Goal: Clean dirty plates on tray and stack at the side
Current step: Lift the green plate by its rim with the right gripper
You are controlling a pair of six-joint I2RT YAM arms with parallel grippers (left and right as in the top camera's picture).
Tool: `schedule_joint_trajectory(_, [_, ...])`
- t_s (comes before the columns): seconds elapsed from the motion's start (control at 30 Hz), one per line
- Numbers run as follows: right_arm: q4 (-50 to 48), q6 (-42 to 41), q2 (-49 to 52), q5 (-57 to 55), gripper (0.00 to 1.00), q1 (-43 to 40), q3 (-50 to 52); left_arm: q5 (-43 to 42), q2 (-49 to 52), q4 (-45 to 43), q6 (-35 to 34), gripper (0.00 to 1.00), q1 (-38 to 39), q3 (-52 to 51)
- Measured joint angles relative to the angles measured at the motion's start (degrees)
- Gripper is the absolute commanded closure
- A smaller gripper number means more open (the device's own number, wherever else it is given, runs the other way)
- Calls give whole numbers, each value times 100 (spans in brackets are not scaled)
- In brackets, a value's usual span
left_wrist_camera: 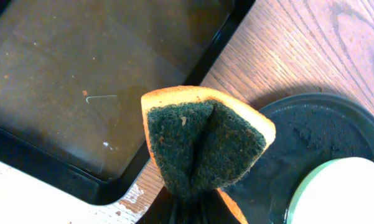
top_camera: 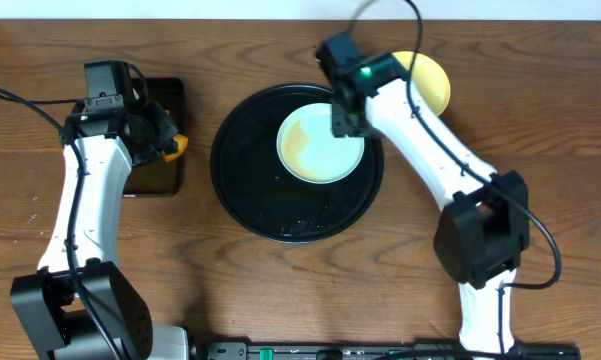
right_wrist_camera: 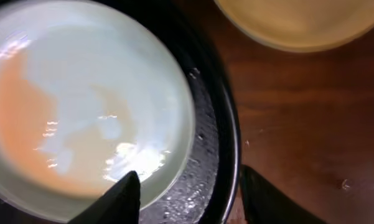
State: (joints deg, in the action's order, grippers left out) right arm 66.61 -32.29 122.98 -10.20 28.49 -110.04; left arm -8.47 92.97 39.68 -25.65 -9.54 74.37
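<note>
1. Tray [top_camera: 242, 190]: black, round, centre of the counter [top_camera: 540, 150].
2. Mint plate [top_camera: 320, 145]: on the tray, upper right part; orange smear on its left side.
3. Yellow plate [top_camera: 432, 85]: on the counter, upper right of the frame, just beside the tray.
4. Left fingers [left_wrist_camera: 174, 213]: clamped on sponge [left_wrist_camera: 202, 143], between rectangular tray [left_wrist_camera: 81, 81] and round tray.
5. Right fingers [right_wrist_camera: 121, 200]: apart, holding nothing, over the mint plate's rim.

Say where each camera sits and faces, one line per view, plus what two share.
Overhead: above the table, facing down on the round tray, rectangular tray, left arm and right arm.
Left wrist: on the left arm, facing down past the left hand, shut on a sponge, onto the rectangular tray.
Right wrist: on the right arm, facing down past the open right hand at the mint plate.
Shared: both wrist views show the round tray and mint plate.
</note>
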Motion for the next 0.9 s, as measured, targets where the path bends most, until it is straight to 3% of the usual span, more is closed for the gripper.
schedule_joint_trajectory(0.13, [-1132,-160,13,715,53,-227,1126,-20,0,11,2,91,0,0])
schedule_joint_trajectory(0.23, [-1491,-181,13,885,54,-227,1429,-20,0,11,2,92,0,0])
schedule_joint_trajectory(0.7, [-1937,-308,236,946,63,-227,1770,-20,0,11,0,91,0,0])
schedule_joint_trajectory(0.77, [-1965,-315,249,940,68,-227,1762,-20,0,13,2,92,0,-2])
schedule_joint_trajectory(0.83, [-1978,-326,260,938,99,-227,1749,-20,0,13,0,91,0,0])
schedule_joint_trajectory(0.9, [-1998,-330,260,883,99,-243,1735,-20,0,11,0,91,0,0])
